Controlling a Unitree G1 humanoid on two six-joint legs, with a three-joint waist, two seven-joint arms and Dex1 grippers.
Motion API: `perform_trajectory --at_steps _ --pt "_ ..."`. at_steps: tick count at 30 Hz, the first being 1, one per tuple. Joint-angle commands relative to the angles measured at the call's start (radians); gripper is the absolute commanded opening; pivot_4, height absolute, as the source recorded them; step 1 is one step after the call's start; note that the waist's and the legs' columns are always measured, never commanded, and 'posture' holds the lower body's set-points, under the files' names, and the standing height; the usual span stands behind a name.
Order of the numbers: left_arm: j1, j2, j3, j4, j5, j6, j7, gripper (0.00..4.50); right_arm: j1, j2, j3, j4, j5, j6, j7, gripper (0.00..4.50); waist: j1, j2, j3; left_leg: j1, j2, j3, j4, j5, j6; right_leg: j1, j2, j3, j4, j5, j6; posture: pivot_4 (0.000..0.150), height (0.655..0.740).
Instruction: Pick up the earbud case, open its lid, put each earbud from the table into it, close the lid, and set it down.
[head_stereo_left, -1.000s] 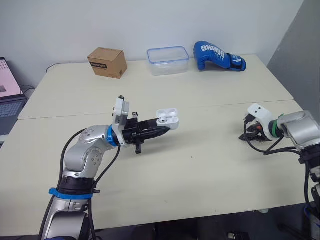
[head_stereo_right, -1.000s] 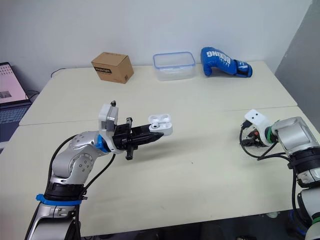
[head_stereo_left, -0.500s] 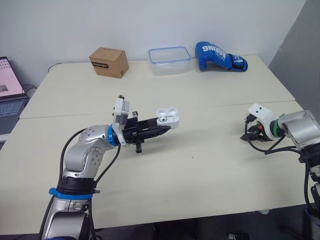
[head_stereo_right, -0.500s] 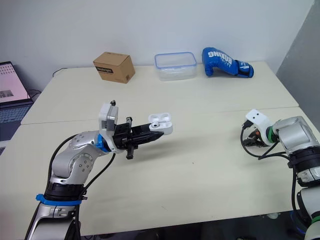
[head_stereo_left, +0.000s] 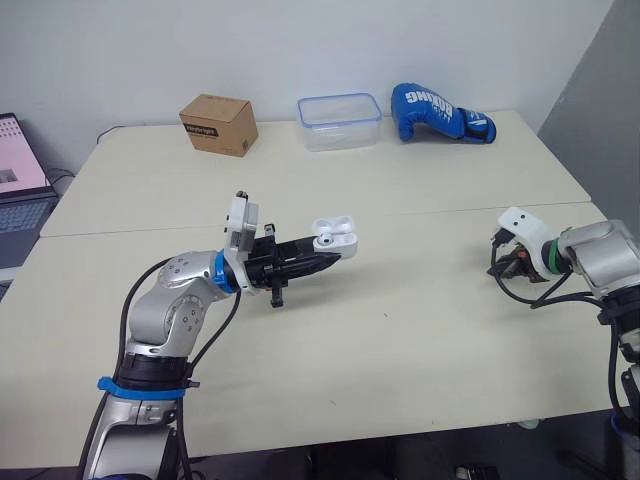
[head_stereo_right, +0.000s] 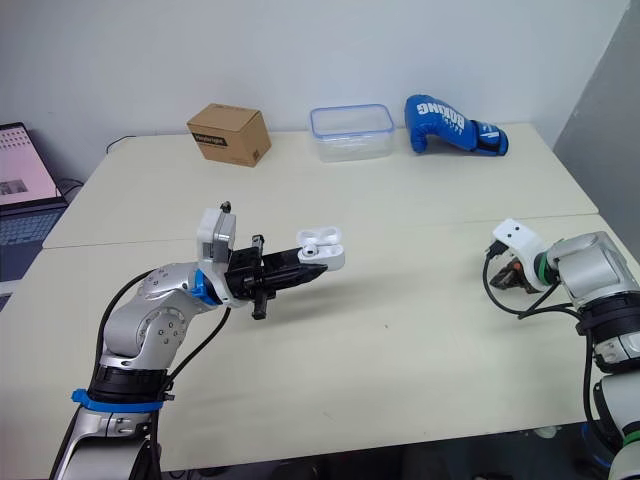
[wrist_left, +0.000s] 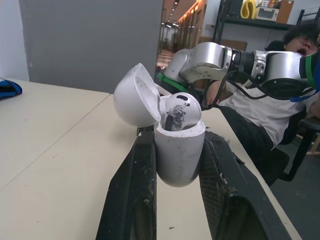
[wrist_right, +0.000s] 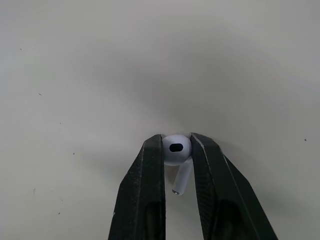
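The left hand (head_stereo_left: 326, 262) clamps the white, rounded plastic earbud case (wrist_left: 180, 155) by its base between both fingers, with the lid hinged open and one scuffed white earbud (wrist_left: 179, 111) seated inside. The right hand (head_stereo_left: 503, 268) is clenched on a second white stemmed earbud (wrist_right: 176, 149) at its fingertips, still down on the pale bench (head_stereo_left: 400, 330)

surface: table (head_stereo_left: 400, 330) | far edge: cardboard box (head_stereo_left: 218, 124) | clear container (head_stereo_left: 340, 121) | blue boxing glove (head_stereo_left: 440, 113)
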Motion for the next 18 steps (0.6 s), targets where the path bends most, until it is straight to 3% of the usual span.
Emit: perform_trajectory --at_steps 1,11,18 --pt "0.001 0.005 0.015 -0.017 -0.006 -0.03 -0.012 0.77 0.002 -0.029 -0.004 -0.001 -0.027 -0.009 0.035 0.42 0.0 0.0 0.0 0.0 0.0 0.0 0.0 0.0 0.0 0.0 0.0 0.0 0.0 0.0 0.0 0.15 0.7307" --pt "0.003 0.004 0.011 0.001 0.001 -0.055 -0.024 0.77 0.067 -0.139 0.071 -0.313 -0.023 -0.116 0.319 0.42 -0.004 0.0 0.0 0.0 0.001 0.001 0.0 0.0 0.0 -0.001 0.0 0.0 0.0 0.0 0.0 0.15 0.7307" --pt "-0.004 -0.004 0.006 0.016 0.007 -0.068 -0.028 0.77 0.039 -0.086 0.169 -0.351 -0.118 -0.185 0.354 0.42 -0.002 0.0 0.0 0.0 0.0 0.0 0.0 0.0 0.0 -0.001 0.0 0.0 0.0 0.0 0.0 0.15 0.7307"
